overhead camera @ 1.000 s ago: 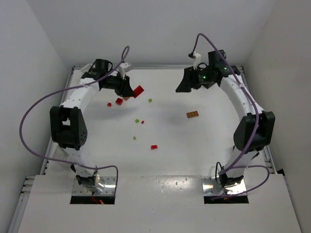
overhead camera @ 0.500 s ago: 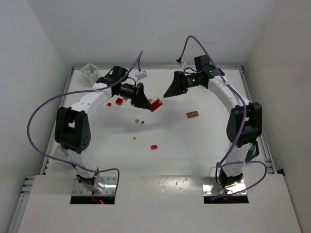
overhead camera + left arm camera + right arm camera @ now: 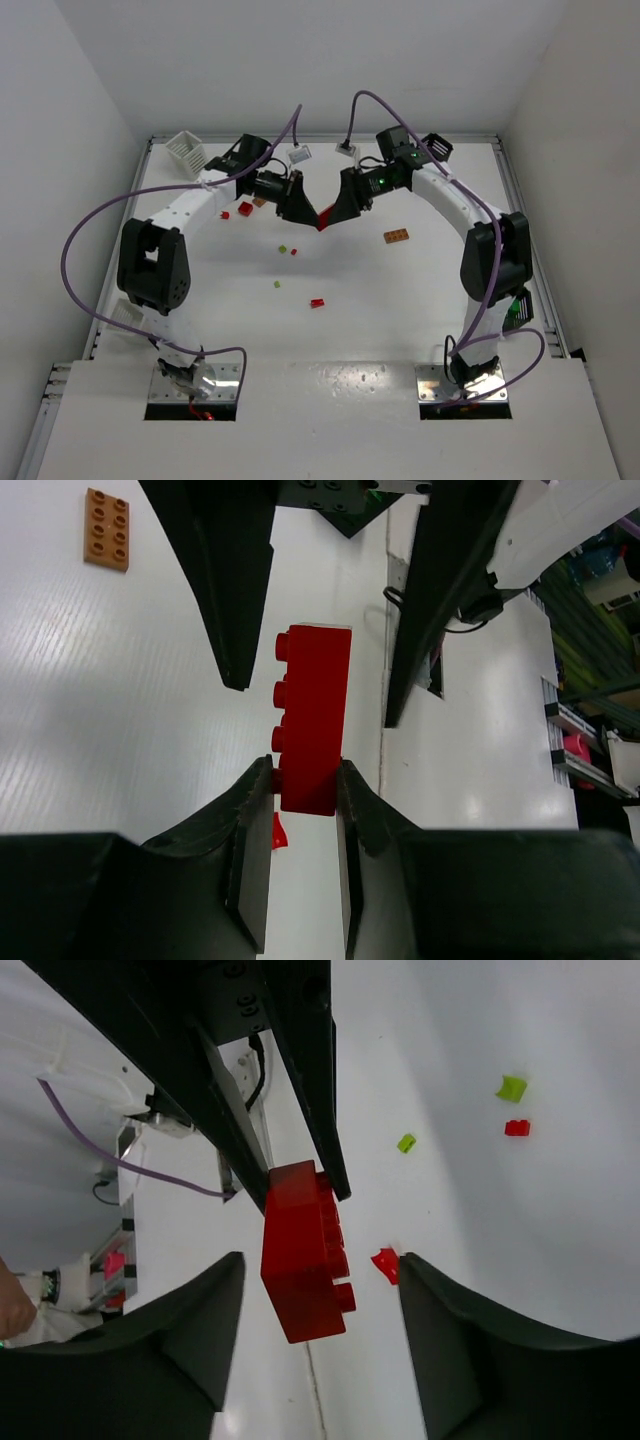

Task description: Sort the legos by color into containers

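My left gripper (image 3: pixel 308 211) is shut on a large red brick (image 3: pixel 323 217) and holds it above the table's middle. In the left wrist view the brick (image 3: pixel 312 715) sticks out from between my fingers (image 3: pixel 250 840). My right gripper (image 3: pixel 333 214) is open and faces the left one, its jaws on either side of the brick's free end without touching it (image 3: pixel 305 1250). Loose legos lie below: an orange-brown plate (image 3: pixel 396 236), red bricks (image 3: pixel 245 208) (image 3: pixel 317 301), and small green pieces (image 3: pixel 283 248) (image 3: pixel 277 284). A white basket (image 3: pixel 187 150) stands far left and a black basket (image 3: pixel 437 147) far right.
The orange plate also shows in the left wrist view (image 3: pixel 107 528). A tiny red piece (image 3: pixel 386 1264) lies under the grippers, with two green bits (image 3: pixel 512 1087) (image 3: pixel 406 1142) and a red one (image 3: pixel 517 1127) farther off. Walls close the table at back and sides.
My left gripper has carried the red brick right, to the middle. My right gripper has swung left to meet it and now straddles the brick.
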Motion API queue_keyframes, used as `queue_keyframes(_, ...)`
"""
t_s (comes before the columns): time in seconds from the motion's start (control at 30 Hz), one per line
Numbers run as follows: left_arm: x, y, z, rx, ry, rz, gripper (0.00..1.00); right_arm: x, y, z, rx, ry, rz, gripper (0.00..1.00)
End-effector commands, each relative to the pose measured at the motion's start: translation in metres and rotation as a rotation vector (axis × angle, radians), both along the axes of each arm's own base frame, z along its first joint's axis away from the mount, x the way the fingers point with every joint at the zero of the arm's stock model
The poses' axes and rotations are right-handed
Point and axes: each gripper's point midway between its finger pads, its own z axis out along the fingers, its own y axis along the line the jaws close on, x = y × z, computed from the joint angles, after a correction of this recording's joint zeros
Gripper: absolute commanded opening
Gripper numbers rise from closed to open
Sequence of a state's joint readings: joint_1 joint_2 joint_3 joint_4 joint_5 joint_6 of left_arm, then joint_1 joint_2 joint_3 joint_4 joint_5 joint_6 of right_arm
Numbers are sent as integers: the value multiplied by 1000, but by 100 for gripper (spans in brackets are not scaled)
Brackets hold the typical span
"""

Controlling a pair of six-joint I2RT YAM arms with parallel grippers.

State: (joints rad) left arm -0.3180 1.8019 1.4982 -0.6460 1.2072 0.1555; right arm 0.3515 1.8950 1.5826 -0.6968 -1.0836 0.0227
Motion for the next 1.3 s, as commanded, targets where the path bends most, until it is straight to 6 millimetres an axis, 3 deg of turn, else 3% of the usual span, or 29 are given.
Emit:
queue_keyframes(0.0, 2, -8, 18, -41, -63, -31, 21, 3, 6, 26, 51, -109, 40, 58)
queue_keyframes(0.1, 2, -8, 18, -41, -63, -31, 25, 1, 9, 28, 56, -129, 54, 42)
queue_keyframes(0.13, 1, -8, 16, -39, -54, -31, 34, 1, 9, 28, 56, -129, 54, 38)
queue_keyframes(0.27, 2, -4, 16, -32, -58, -16, 54, 13, 1, 34, 27, -174, 6, 11)
queue_keyframes(0.4, 25, 23, 20, 28, -121, 104, 61, 52, -31, 36, -77, -245, -162, 0)
queue_keyframes(0.47, 53, 47, 20, 121, -172, 262, 63, 77, -62, 35, -151, -243, -305, 0)
queue_keyframes(0.53, 72, 74, 33, 169, -253, 405, 66, 107, -96, 38, -248, -304, -442, 0)
queue_keyframes(0.57, 77, 86, 30, 198, -267, 462, 71, 120, -115, 39, -299, -340, -501, 0)
queue_keyframes(0.6, 85, 102, 36, 241, -321, 545, 76, 145, -155, 37, -418, -394, -617, 0)
queue_keyframes(0.63, 93, 113, 39, 254, -340, 608, 85, 157, -175, 35, -478, -418, -672, 0)
queue_keyframes(0.67, 104, 135, 28, 334, -342, 723, 95, 179, -212, 34, -570, -448, -778, 0)
queue_keyframes(0.77, 112, 167, 23, 387, -349, 826, 99, 209, -261, 41, -672, -511, -882, 0)
queue_keyframes(0.8, 113, 175, 18, 403, -327, 859, 99, 219, -278, 27, -710, -497, -894, 0)
queue_keyframes(0.87, 121, 201, 12, 445, -272, 1005, 99, 232, -295, 28, -735, -522, -925, 0)
queue_keyframes(0.93, 127, 215, 3, 474, -242, 1055, 99, 244, -304, 17, -753, -520, -933, 0)
queue_keyframes(1.0, 127, 227, -17, 526, -219, 1051, 99, 257, -315, 19, -761, -547, -957, 0)
queue_keyframes(1.07, 127, 235, -28, 588, -235, 1044, 99, 270, -318, 5, -776, -548, -951, 0)
queue_keyframes(1.13, 122, 238, -40, 621, -228, 1032, 99, 282, -323, 11, -784, -578, -980, 0)
queue_keyframes(1.27, 117, 252, -52, 644, -229, 1036, 99, 295, -329, -6, -810, -580, -985, 0)
